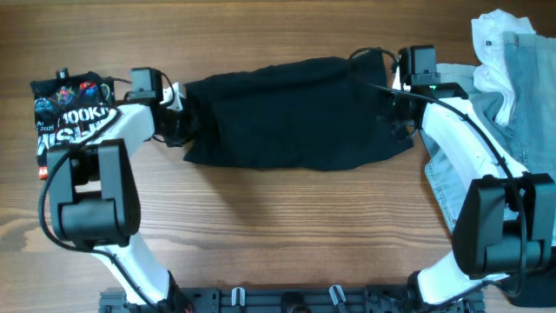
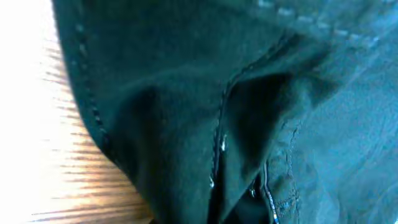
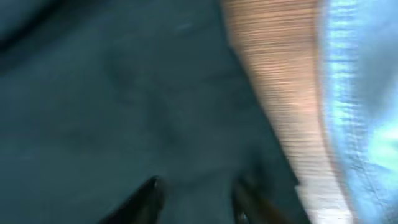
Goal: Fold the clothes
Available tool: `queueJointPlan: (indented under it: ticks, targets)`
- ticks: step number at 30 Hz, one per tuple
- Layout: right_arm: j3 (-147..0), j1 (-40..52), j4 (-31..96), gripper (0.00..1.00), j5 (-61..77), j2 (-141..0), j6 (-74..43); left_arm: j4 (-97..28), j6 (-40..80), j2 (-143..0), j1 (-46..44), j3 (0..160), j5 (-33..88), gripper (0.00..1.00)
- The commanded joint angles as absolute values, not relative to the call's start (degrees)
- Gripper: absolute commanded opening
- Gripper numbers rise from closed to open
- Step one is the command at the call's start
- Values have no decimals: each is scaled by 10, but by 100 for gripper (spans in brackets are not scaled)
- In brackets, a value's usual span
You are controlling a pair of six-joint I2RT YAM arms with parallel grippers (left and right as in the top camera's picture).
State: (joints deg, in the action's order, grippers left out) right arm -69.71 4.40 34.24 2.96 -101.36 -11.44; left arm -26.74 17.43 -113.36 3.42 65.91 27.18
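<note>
A large plain black garment [image 1: 295,113] lies spread across the middle of the table. My left gripper [image 1: 178,122] is at its left edge. In the left wrist view black fabric [image 2: 174,93] fills most of the frame, its folds bunch toward the bottom centre, and the fingers are hidden. My right gripper [image 1: 395,113] is at the garment's right edge. In the blurred right wrist view its two dark fingers [image 3: 199,199] stand apart over the black fabric [image 3: 124,93]. Light-blue denim [image 1: 521,113] and a white piece [image 1: 491,43] lie at the far right.
A folded black garment with coloured print [image 1: 74,117] lies at the far left beside the left arm. The denim [image 3: 354,93] reaches under the right arm, with a strip of bare wood [image 3: 280,74] between it and the black garment. The arm bases stand at the front edge.
</note>
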Motion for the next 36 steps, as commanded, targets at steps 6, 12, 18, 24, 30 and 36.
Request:
queueJointPlan:
  ticks: [6, 12, 18, 24, 30, 36]
  targets:
    - [-689, 124, 344, 22, 271, -1018, -62, -547, 169, -1063, 66, 752, 180, 4]
    - [-689, 282, 314, 18, 286, -1110, -106, -661, 173, -959, 66, 846, 164, 4]
    - [-689, 402, 98, 18, 421, -1216, -197, -693, 189, -892, 65, 846, 189, 4]
    - [-700, 405, 51, 23, 420, -1217, -203, -701, 188, -882, 65, 846, 246, 4]
    - [-731, 219, 282, 31, 302, -1088, -86, -708, 184, -882, 65, 846, 224, 4]
    - [-677, 147, 386, 26, 149, -1115, -34, -708, 185, -882, 60, 846, 226, 4]
